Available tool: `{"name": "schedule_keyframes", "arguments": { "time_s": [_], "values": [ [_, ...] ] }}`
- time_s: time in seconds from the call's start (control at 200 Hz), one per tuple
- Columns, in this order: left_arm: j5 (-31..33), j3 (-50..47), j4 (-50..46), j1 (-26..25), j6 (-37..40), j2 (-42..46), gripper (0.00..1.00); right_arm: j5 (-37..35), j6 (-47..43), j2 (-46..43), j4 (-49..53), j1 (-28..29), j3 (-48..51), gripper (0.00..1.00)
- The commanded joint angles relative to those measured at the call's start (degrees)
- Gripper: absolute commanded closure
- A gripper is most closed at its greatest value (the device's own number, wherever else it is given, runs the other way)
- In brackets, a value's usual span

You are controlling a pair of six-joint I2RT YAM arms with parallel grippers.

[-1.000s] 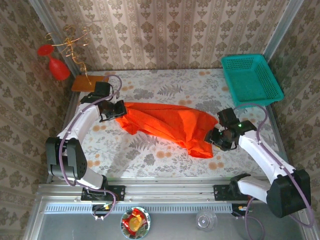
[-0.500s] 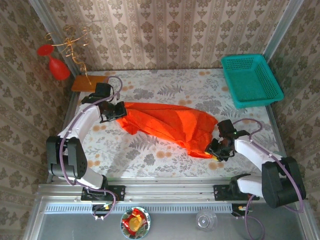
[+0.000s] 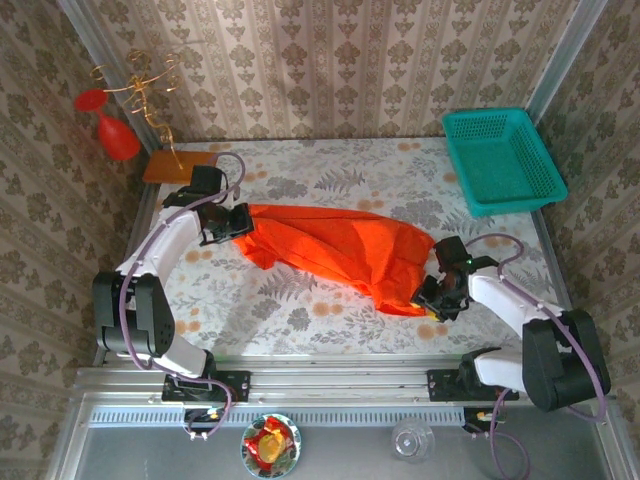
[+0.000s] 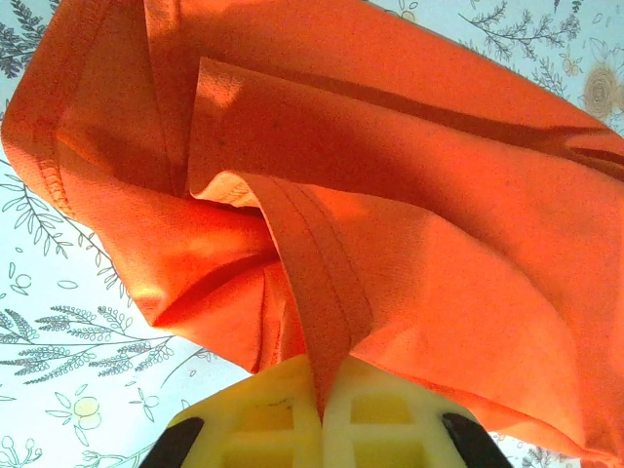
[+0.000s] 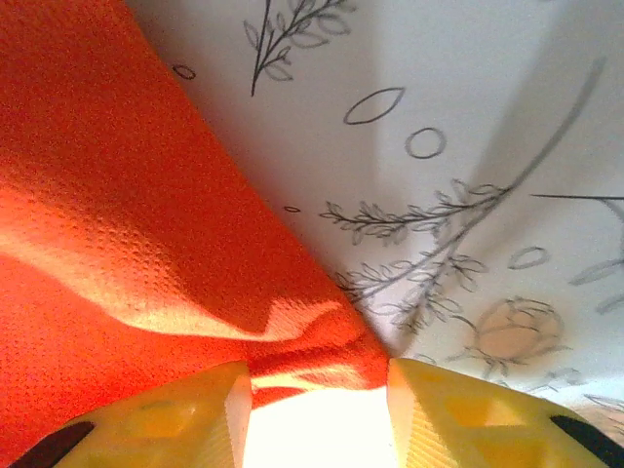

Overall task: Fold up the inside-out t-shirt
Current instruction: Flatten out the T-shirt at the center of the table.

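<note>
Here, the left gripper (image 4: 320,382) is pinching a stitched hem band of the inside-out t-shirt (image 4: 409,185), its yellow fingers pressing together at the bottom centre of the left wrist view. The right gripper (image 5: 314,385) is sitting with its jaws parted around the shirt's lowest corner (the cloth tip is lying in the gap, not yet pinched). In the top view the shirt is lying as a crumpled band across the middle of the flowered table (image 3: 270,310), running from left of centre down to right of centre. By my reading, the arms are taking hold of two ends for spreading. The next move is calling for the right jaws to close on that corner before any lift.
</note>
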State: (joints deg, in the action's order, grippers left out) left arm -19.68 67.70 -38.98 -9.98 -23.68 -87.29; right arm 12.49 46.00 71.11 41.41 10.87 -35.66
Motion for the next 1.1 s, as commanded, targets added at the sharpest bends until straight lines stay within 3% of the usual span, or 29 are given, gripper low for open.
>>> {"name": "schedule_keyframes", "arguments": {
  "time_s": [0.0, 0.18, 0.425, 0.715, 0.84, 1.095],
  "values": [
    [0.26, 0.26, -1.40, 0.23, 0.94, -0.01, 1.00, -4.58, -0.76, 2.50, 6.09, 1.42, -2.97, 0.61],
    [0.26, -0.05, -1.29, 0.21, 0.74, 0.08, 1.00, -7.56, 0.98, 8.21, 5.70, 6.51, -5.39, 0.59],
    [0.43, -0.20, -1.47, 0.24, 0.83, 0.09, 1.00, -9.41, 1.99, 15.69, 4.43, 8.90, -6.51, 0.62],
    [0.19, 0.21, -1.43, 0.23, 0.91, 0.02, 1.00, -11.17, 2.21, 12.34, 6.64, 8.92, -8.95, 0.93],
    [-0.08, 1.11, -1.91, 0.40, 1.27, 0.79, 1.00, -14.40, -0.12, 5.41, 10.25, 8.51, -15.97, 1.00],
    [-1.96, 3.65, -1.60, 0.92, 2.17, 2.76, 1.00, -24.37, -8.45, -2.51, 16.98, 2.78, -41.66, 1.00]
  ]
}}
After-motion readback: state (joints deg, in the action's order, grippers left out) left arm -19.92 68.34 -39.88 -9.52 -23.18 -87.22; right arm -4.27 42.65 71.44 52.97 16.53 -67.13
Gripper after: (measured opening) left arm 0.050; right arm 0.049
